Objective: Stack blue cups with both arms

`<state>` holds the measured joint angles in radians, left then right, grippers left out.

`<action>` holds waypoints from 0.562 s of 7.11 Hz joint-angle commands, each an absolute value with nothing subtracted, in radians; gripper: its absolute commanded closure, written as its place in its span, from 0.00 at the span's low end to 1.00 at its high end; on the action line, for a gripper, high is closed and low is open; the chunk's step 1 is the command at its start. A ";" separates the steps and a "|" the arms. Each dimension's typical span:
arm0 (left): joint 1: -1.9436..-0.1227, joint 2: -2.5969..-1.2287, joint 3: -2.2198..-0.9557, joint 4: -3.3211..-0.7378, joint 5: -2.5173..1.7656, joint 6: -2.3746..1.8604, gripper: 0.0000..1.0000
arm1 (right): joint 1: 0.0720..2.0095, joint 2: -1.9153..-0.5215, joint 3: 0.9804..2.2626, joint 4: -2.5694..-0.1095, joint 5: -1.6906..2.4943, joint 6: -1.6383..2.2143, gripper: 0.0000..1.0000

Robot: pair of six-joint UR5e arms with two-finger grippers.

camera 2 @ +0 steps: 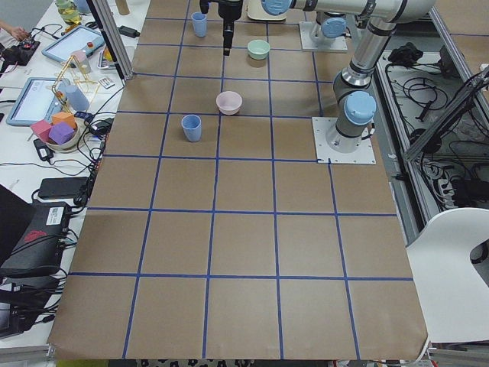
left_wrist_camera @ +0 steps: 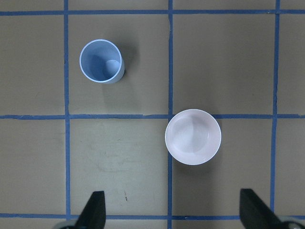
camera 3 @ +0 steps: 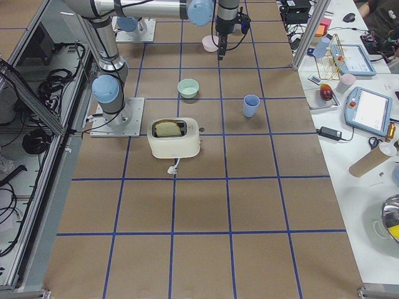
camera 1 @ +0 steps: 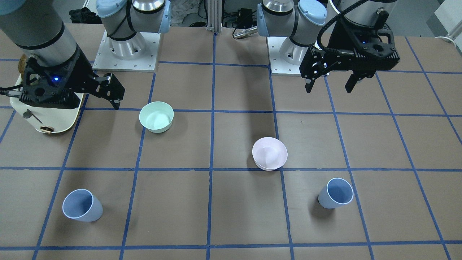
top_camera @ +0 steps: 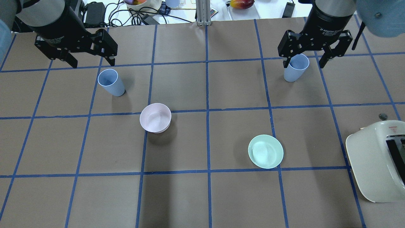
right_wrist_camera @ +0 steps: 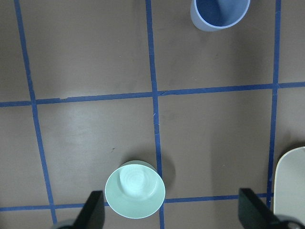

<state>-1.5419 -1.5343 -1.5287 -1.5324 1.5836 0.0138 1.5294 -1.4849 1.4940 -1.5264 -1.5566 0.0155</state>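
Note:
Two pale blue cups stand upright on the brown table, far apart. One cup point(top_camera: 110, 83) is on my left side; it also shows in the front view point(camera 1: 336, 193) and the left wrist view point(left_wrist_camera: 101, 62). The other cup point(top_camera: 295, 67) is on my right side; it also shows in the front view point(camera 1: 82, 205) and at the top of the right wrist view point(right_wrist_camera: 219, 13). My left gripper point(top_camera: 91, 61) point(camera 1: 329, 86) is open and empty, high above the table. My right gripper point(top_camera: 303, 63) point(camera 1: 108, 90) is also open, empty and high.
A pale pink bowl point(top_camera: 155, 117) stands near the left cup, toward the table's middle. A mint-green bowl point(top_camera: 265, 151) stands on the right side. A cream toaster point(top_camera: 376, 158) sits at the right near edge. Clutter lies beyond the far edge.

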 commanded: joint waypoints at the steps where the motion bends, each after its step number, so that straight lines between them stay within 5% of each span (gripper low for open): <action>1: -1.543 -1.534 -1.531 -1.534 1.585 0.014 0.00 | 1.529 -1.485 1.494 -1.526 -1.555 0.015 0.00; 4: -1.543 -1.560 -1.534 -1.529 1.579 0.014 0.00 | 1.529 -1.485 1.494 -1.528 -1.552 0.015 0.00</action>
<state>-1.5431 -1.5404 -1.5318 -1.5329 1.5831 0.0138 1.5294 -1.4849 1.4941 -1.5273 -1.5547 0.0153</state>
